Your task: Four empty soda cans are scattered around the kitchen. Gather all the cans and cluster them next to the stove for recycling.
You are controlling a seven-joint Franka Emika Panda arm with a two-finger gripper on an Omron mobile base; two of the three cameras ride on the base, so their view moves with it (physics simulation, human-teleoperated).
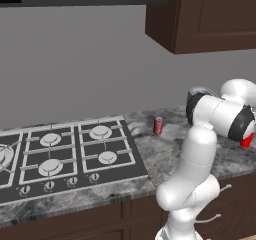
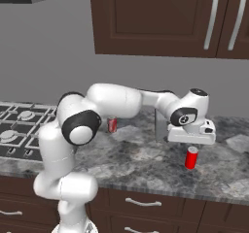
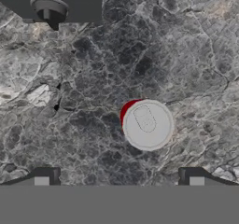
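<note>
My two base cameras look forward and down from behind the arm, left and right, sharing the marble counter (image 1: 165, 154) and the can (image 2: 112, 124) beside the stove (image 1: 65, 154). My hand camera looks straight down, close over another can (image 3: 146, 124).

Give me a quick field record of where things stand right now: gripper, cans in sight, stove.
gripper: open, hanging above the near can, holding nothing
near can: small red soda can with silver top, upright on the grey marbled stone counter, below the hand
second can: red can upright beside the stove's right edge
stove: flat dark-grey gas cooktop
</note>
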